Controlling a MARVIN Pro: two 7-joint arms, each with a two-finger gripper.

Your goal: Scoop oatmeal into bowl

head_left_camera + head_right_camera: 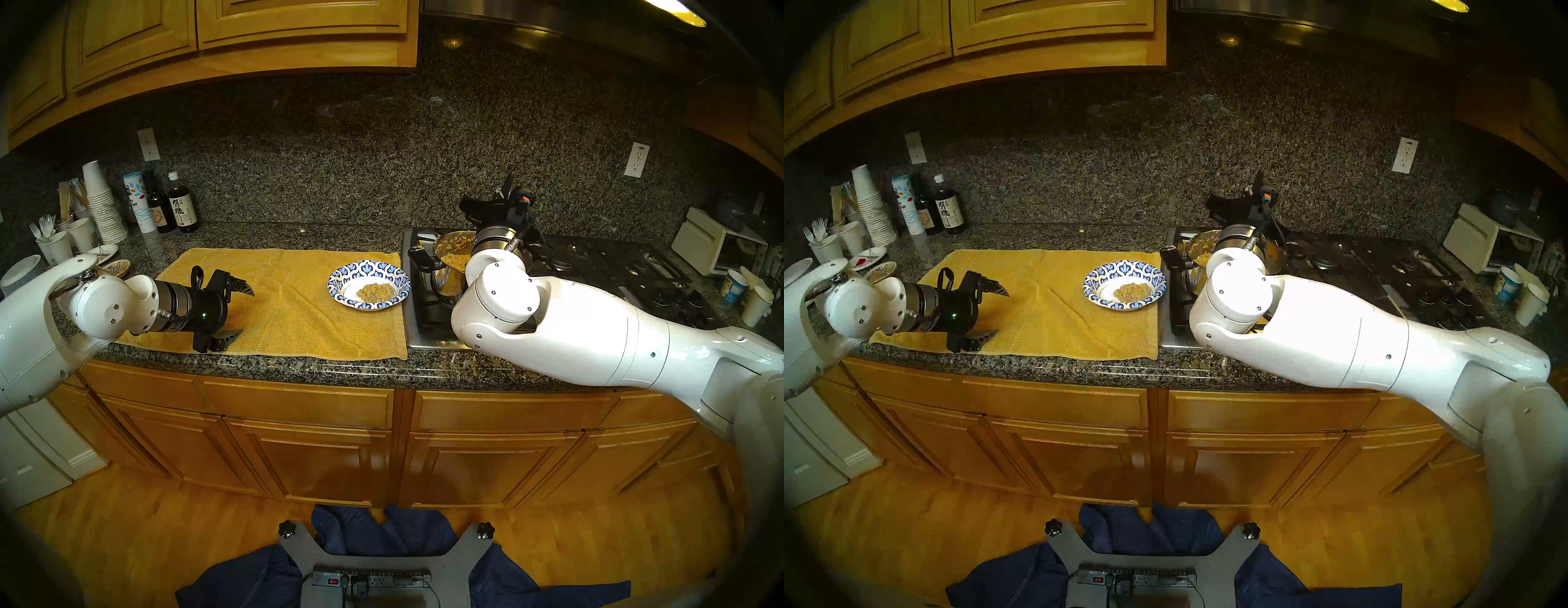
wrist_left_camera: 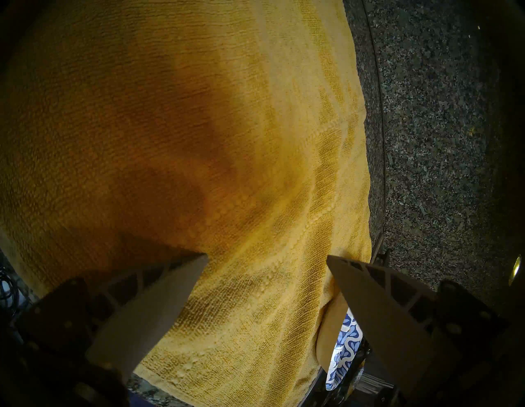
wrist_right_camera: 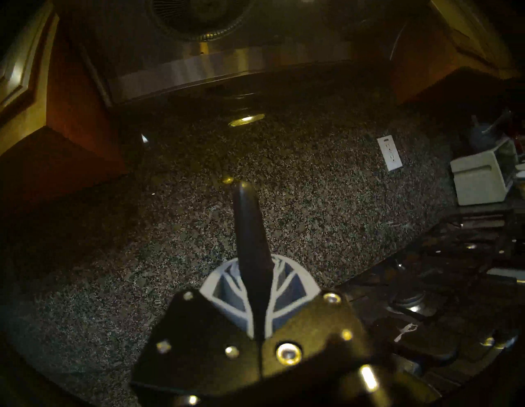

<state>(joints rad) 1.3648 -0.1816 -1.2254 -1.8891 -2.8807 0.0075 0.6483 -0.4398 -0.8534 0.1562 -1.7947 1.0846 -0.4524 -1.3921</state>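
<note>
Above the steel pot [image 1: 450,260] on the stove [image 1: 594,271], the right gripper [image 3: 257,287] is clamped on a black utensil handle [image 3: 250,227] — its wrist view shows that grip best; from the head its fingers are seen beyond the wrist. Oatmeal [image 1: 456,254] fills the pot, and a smaller mound [image 1: 375,292] sits in the blue-patterned paper bowl [image 1: 344,277] just left of the stove, on the yellow towel [image 1: 288,314]. Farther left, the left gripper [image 1: 238,312] hangs over the towel, jaws wide apart and empty — its own camera catches just the bowl's edge [image 2: 345,349].

a shiny steel pot [image 1: 445,280] sits beside a matt paper bowl with blue-and-white rim [image 1: 352,271]. the yellow woven cloth towel [image 1: 292,305] looks rough; the speckled granite counter [image 1: 263,237] is polished.
</note>
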